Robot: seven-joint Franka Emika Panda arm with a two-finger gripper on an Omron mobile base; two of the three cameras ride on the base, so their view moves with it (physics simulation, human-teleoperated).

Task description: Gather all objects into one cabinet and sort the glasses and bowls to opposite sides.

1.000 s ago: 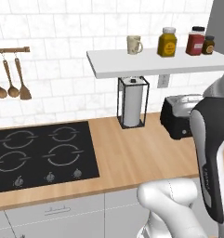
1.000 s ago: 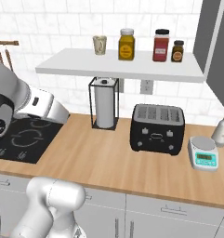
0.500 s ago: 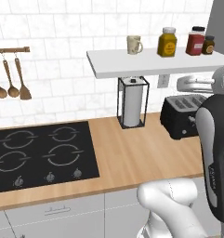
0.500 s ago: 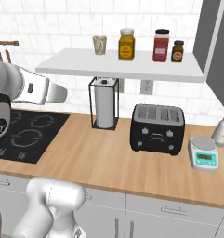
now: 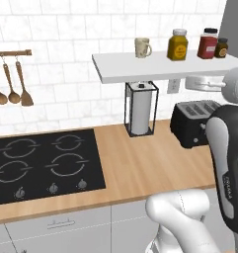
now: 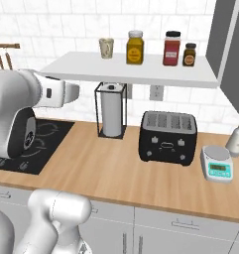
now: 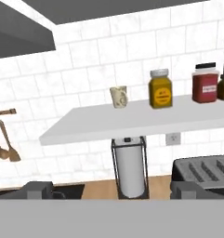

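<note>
Your nearest target is the cream mug point(image 7: 118, 97), upright near the left end of the white shelf point(image 7: 99, 124), with its handle toward the mustard jar point(image 7: 160, 88) just beside it. The red jar point(image 7: 205, 82) and a small dark jar point(image 5: 220, 48) stand further right along the same shelf.

The main risk is that close neighbour. If you come in off-centre toward the handle side, a finger will likely clip the mustard jar and tip it, or push the mug toward the shelf's front edge. Coming in too low is the other danger, since the hand could strike the shelf lip or the paper towel holder point(image 7: 130, 171) under it. The toaster point(image 6: 167, 137) sits below to the right, inside the arm's sweep.

The arm rises from the base and its forearm reaches out roughly level, just under shelf height in the right base view. The hand looks straight at the tiled wall with the mug near the centre and well off.

The gripper point(image 7: 111, 189) holds nothing. Its fingers point(image 7: 38, 189) stand wide apart, with far more gap than the mug needs.

The grey cabinet door point(image 6: 229, 49) hangs at the shelf's right end; you cannot see the orange mugs or the bowl.
</note>
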